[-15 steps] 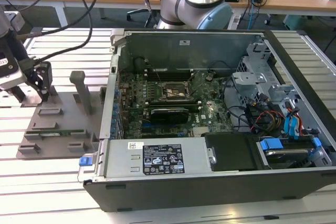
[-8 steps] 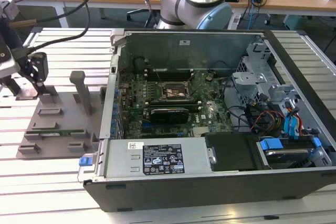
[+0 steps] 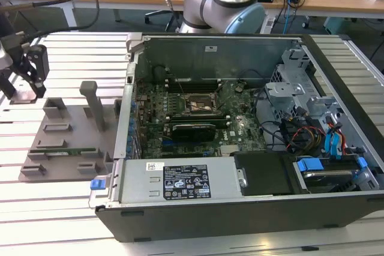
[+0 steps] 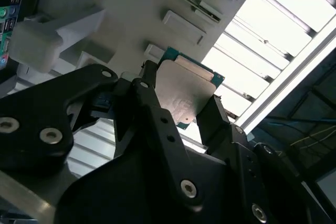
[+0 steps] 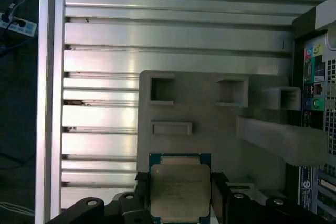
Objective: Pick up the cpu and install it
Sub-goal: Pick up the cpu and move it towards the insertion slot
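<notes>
Where the exterior view's left shows it, the gripper (image 3: 29, 73) hangs over the grey fixture tray (image 3: 66, 142), well apart from the open computer case (image 3: 240, 196).
Second wrist view: fingers (image 4: 152, 103) closed against opposite edges of the cpu (image 4: 184, 93), probably to spare its faces.
First wrist view: cpu (image 5: 180, 190), metal top showing, over the tray (image 5: 210, 119).

Your item, one cpu (image 5: 180, 192): a small flat square chip, silvery-grey metal top on a green-edged board, lid upward, clasped on two opposite sides by the jaws, over the grey fixture plate (image 5: 210, 114).
</notes>
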